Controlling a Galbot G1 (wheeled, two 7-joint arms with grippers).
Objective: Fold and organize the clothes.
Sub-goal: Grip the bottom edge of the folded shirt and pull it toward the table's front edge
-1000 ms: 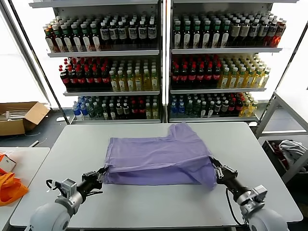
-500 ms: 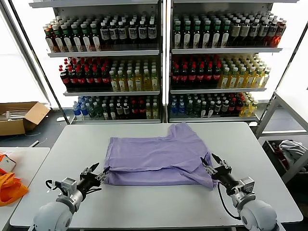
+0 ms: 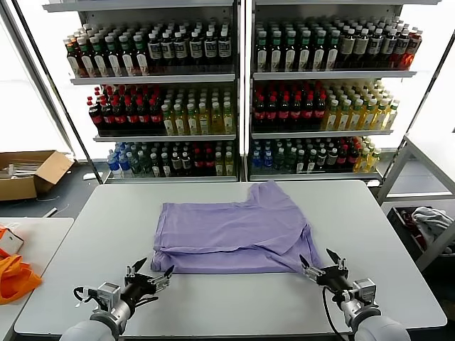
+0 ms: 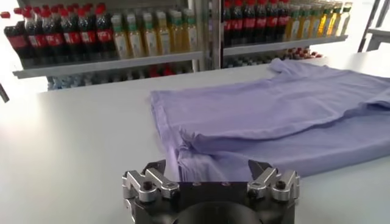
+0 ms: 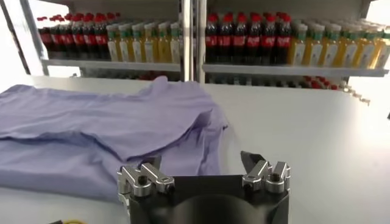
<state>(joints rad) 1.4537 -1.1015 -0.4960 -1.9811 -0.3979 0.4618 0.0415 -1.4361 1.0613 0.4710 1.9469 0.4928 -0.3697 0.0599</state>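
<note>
Folded lavender T-shirt [image 3: 231,229] on table [image 3: 398,241], left gripper [image 3: 149,273] and right gripper [image 3: 318,263] spread apart, just off its near corners

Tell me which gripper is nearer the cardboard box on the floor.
Left. The left gripper hovers open off the T-shirt's near-left corner, on the side of the cardboard box. The right gripper hovers open off the near-right corner, across the table.

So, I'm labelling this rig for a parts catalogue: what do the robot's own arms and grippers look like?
Both match. The left gripper and right gripper have black bodies with slim, dark, pointed fingers. In the wrist views each finger base is a silver metal bracket with a dark screw. The arm links are rounded light-grey shells, with thin black cables looping beside the wrists. No markings or sleeves are visible.
</note>
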